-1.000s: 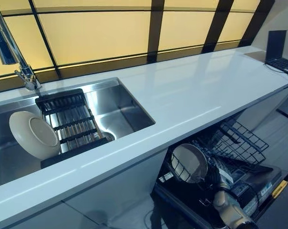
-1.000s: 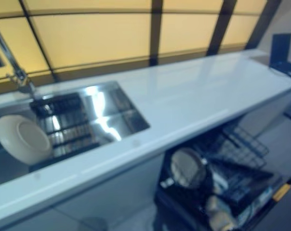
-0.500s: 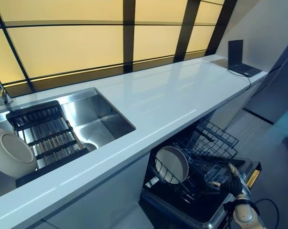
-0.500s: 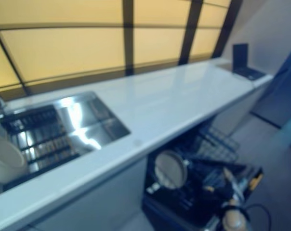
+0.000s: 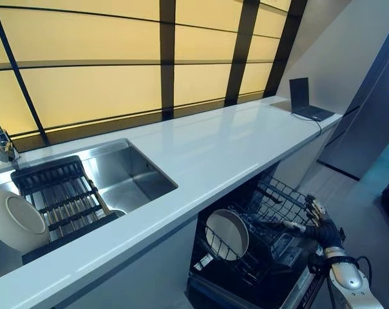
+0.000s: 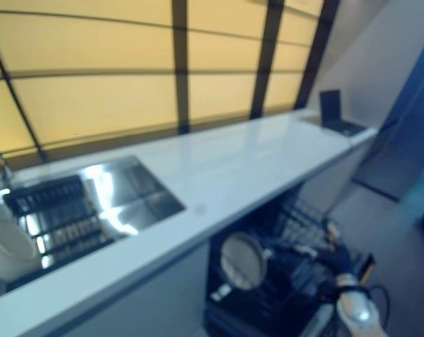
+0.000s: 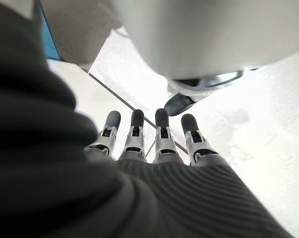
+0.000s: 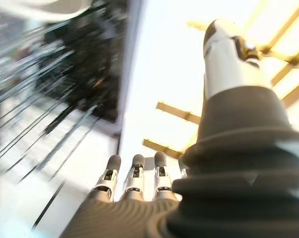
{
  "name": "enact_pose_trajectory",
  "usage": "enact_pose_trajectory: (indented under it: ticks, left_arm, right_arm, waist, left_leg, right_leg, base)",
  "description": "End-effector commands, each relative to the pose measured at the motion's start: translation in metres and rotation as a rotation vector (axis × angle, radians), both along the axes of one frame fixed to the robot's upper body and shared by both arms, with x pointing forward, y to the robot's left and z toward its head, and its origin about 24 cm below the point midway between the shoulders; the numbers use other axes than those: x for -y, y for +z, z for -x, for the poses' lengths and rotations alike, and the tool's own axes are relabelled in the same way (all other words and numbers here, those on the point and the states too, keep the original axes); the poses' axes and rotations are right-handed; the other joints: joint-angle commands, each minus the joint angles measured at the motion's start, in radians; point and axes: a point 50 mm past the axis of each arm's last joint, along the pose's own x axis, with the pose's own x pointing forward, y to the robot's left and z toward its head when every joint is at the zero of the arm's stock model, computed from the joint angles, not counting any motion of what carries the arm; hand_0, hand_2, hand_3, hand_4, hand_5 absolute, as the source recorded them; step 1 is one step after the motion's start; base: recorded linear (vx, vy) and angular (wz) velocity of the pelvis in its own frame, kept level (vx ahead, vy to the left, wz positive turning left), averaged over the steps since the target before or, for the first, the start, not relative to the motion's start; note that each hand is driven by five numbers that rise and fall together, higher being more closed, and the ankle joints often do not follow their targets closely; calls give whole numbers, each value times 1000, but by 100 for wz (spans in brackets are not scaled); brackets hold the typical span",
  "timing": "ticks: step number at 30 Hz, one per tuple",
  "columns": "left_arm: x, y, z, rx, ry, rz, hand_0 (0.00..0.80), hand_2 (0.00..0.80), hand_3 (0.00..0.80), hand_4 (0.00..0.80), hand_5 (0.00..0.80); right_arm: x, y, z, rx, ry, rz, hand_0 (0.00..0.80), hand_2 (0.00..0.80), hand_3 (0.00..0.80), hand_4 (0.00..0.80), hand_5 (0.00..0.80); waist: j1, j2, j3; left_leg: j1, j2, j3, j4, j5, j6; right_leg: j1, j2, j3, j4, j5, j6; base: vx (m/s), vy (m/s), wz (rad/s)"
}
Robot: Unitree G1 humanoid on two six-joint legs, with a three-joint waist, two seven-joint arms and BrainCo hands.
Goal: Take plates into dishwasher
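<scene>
Since the earlier pictures the head camera has swung toward the robot's right, so the whole scene has slid across the view; within it the right robot hand (image 5: 320, 225) has lifted from low at the front of the open dishwasher (image 5: 259, 257) to hang above its front edge, beside the wire rack (image 5: 281, 196). Its fingers (image 8: 134, 181) are straight and hold nothing. The left robot hand (image 7: 154, 148) shows only in its own wrist view, fingers likewise straight and empty, pointing down toward the floor.

One plate (image 5: 227, 233) already stands upright in the lower rack, just beyond the right robot hand and toward the sink. The other plate (image 5: 14, 222) leans against the dark drying rack (image 5: 62, 196) in the sink (image 5: 140, 170), far from both robot hands, across the long white bench (image 5: 227, 138). A laptop (image 5: 304, 103) sits at the far end of the bench.

The work looks about half done: the sink plate is yet to be fetched. The risk from here is in the withdrawal. The right robot hand is already clear above the rack wires, but a careless dip could snag a finger, jolt the rack and tip the loaded plate. Later, the leaning plate is smooth and tilted, so a shallow pinch could let it slide into the steel basin.
</scene>
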Motion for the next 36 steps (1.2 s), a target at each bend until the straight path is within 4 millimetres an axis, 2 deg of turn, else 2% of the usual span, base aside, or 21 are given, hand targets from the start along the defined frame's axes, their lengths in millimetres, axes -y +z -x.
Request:
enact_pose_trajectory:
  ticks: [1, 7, 10, 14, 15, 17, 18, 20, 22, 23, 25, 28, 30, 32, 36]
  left_arm:
    - [3, -1, -5, 20, 49, 14, 0, 0, 0, 0, 0]
    - [-2, -2, 0, 6, 62, 7, 0, 0, 0, 0, 0]
    - [-7, -1, 1, 8, 64, -3, 0, 0, 0, 0, 0]
    - [-11, 1, -3, 17, 62, -8, 0, 0, 0, 0, 0]
    - [-12, 1, -3, 18, 62, -8, 0, 0, 0, 0, 0]
    - [-11, 2, -5, 14, 40, -16, 0, 0, 0, 0, 0]
    - [-12, 2, -7, 12, 16, -22, 0, 0, 0, 0, 0]
    - [-11, 3, -10, 13, -2, -25, 0, 0, 0, 0, 0]
    - [-13, 5, -14, 18, -18, -34, 0, 0, 0, 0, 0]
    - [-14, 6, -15, 20, -17, -36, 0, 0, 0, 0, 0]
    - [-16, 7, -18, 26, -10, -38, 0, 0, 0, 0, 0]
    - [-22, 10, -24, 26, -28, -66, 0, 0, 0, 0, 0]
    - [-22, 11, -27, 28, -24, -73, 0, 0, 0, 0, 0]
    - [-21, 10, -29, 27, -27, -71, 0, 0, 0, 0, 0]
    - [-21, 11, -29, 18, -38, -79, 0, 0, 0, 0, 0]
  right_arm:
    - [-5, 74, -7, 346, 102, 50, 0, 0, 0, 0, 0]
    - [-14, 121, -11, 485, 145, 275, 0, 0, 0, 0, 0]
    - [-18, 146, -12, 549, 136, 427, 0, 0, 0, 0, 0]
    - [-22, 164, -13, 605, 135, 528, 0, 0, 0, 0, 0]
    - [-22, 165, -13, 608, 136, 533, 0, 0, 0, 0, 0]
    - [-22, 169, -14, 615, 133, 556, 0, 0, 0, 0, 0]
    - [-22, 169, -15, 613, 127, 564, 0, 0, 0, 0, 0]
    - [-22, 167, -17, 604, 121, 577, 0, 0, 0, 0, 0]
    - [-22, 166, -21, 594, 119, 597, 0, 0, 0, 0, 0]
    - [-22, 166, -23, 587, 118, 608, 0, 0, 0, 0, 0]
    - [-20, 169, -26, 574, 122, 622, 0, 0, 0, 0, 0]
    - [-11, 181, -31, 558, 101, 644, 0, 0, 0, 0, 0]
    - [-10, 181, -33, 556, 96, 660, 0, 0, 0, 0, 0]
    - [-11, 181, -35, 550, 86, 694, 0, 0, 0, 0, 0]
    - [-7, 186, -35, 529, 59, 751, 0, 0, 0, 0, 0]
  waist:
    - [30, -6, 9]
    - [57, -12, -2]
    - [77, -19, -7]
    - [91, -27, -8]
    - [92, -27, -8]
    - [102, -29, -12]
    - [108, -26, -18]
    - [112, -13, -19]
    - [102, 12, -18]
    - [96, 17, -17]
    - [84, 19, -14]
    - [58, -10, -22]
    - [41, -20, -18]
    - [21, -18, -8]
    - [13, -18, 7]
  left_leg:
    - [44, -45, 25, 2, -130, 84]
    - [48, -65, 10, 15, -144, 96]
    - [46, -85, 0, 32, -161, 116]
    - [40, -116, -23, 50, -183, 148]
    - [39, -118, -25, 51, -185, 150]
    - [34, -139, -53, 56, -195, 169]
    - [28, -161, -77, 58, -202, 191]
    - [32, -173, -101, 52, -206, 209]
    - [53, -181, -138, 32, -206, 218]
    - [62, -187, -152, 21, -203, 217]
    - [77, -195, -179, 14, -203, 210]
    - [99, -218, -246, 10, -220, 192]
    - [116, -233, -290, 11, -232, 190]
    - [139, -247, -345, 18, -245, 188]
    - [171, -261, -432, 32, -260, 195]
  right_leg:
    - [-69, 38, -22, 104, -33, -68]
    - [-58, 20, -34, 126, -43, -64]
    - [-55, -11, -42, 187, -48, -45]
    - [-90, -73, -20, 315, 30, -25]
    - [-93, -78, -17, 325, 34, -24]
    - [-99, -107, 13, 396, 89, -22]
    - [-106, -139, 50, 501, 176, -16]
    - [-141, -156, 92, 630, 231, -11]
    - [-235, -126, 144, 732, 267, -8]
    - [-276, -107, 156, 721, 258, -14]
    - [-314, -78, 159, 659, 216, -30]
    - [-324, -3, 174, 336, 176, -38]
    - [-333, 42, 208, 220, 167, -33]
    - [-352, 88, 238, 130, 174, -30]
    - [-382, 123, 290, 137, 196, -32]
  base:
    - [76, 66, 11]
    - [120, 92, 10]
    - [193, 190, 22]
    - [140, 202, 22]
    - [134, 210, 22]
    - [165, 272, 31]
    - [172, 338, 42]
    - [144, 294, 40]
    - [151, 234, 50]
    - [140, 126, 45]
    - [175, 40, 46]
    - [242, -97, 65]
    - [220, -66, 58]
    - [260, -33, 87]
    - [190, -54, 102]
